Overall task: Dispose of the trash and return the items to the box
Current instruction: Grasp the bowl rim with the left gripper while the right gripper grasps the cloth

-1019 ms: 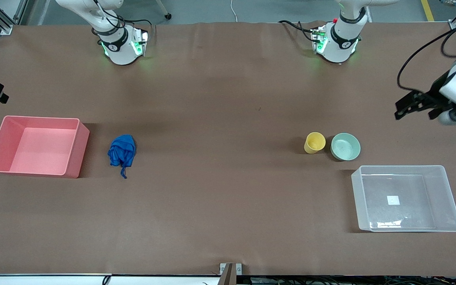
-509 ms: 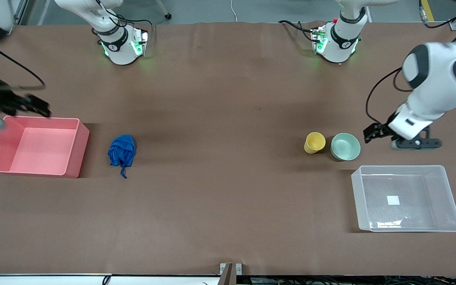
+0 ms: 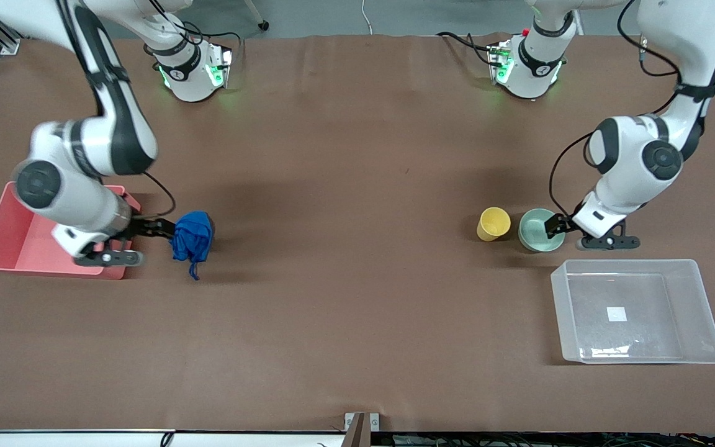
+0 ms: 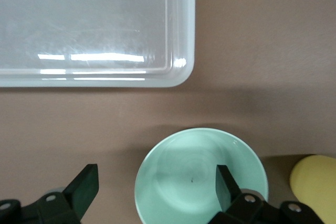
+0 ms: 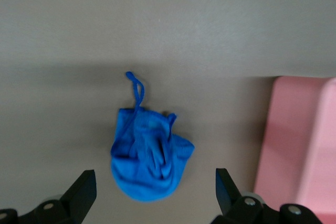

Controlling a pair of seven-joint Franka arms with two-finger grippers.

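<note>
With fingers spread, the right gripper [image 3: 168, 228] hovers at the blue cloth wad [image 3: 192, 236] beside the pink bin [image 3: 7, 217], while the left gripper [image 3: 557, 225], also spread, straddles the mint-green bowl [image 3: 536, 230] rim beside the yellow cup [image 3: 493, 223] and could nudge it, short of the clear box [image 3: 637, 310].

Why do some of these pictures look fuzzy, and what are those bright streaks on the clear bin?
Right wrist view: soft all over, the blue cloth wad smeared. Left wrist view: ceiling light glares in streaks on the clear bin; the green bowl is crisp. Front view: right arm slightly blurred, shadows faint.
</note>
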